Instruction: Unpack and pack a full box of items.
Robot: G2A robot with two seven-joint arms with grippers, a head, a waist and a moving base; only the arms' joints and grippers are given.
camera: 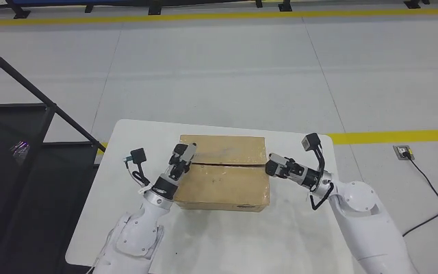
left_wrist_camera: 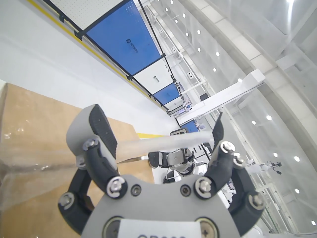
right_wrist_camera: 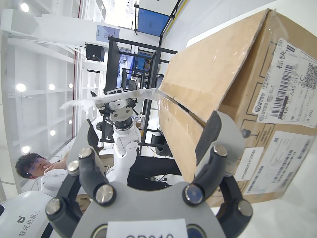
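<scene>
On your counter [camera: 123,205] the taped cardboard box [camera: 222,186] sat centred, your right pincer [camera: 271,165] spread open just beside its right end and your left pincer [camera: 183,155] released above its left top seam, a peeled tape strip [left_wrist_camera: 168,141] stretching between the fingers.

Contents: hidden inside the box [camera: 222,175].
Box edges: cut off at the picture's border in the left wrist view.
Tape strip [left_wrist_camera: 168,141]: hazy; whether it touches the left gripper [left_wrist_camera: 158,122] cannot be told.
</scene>
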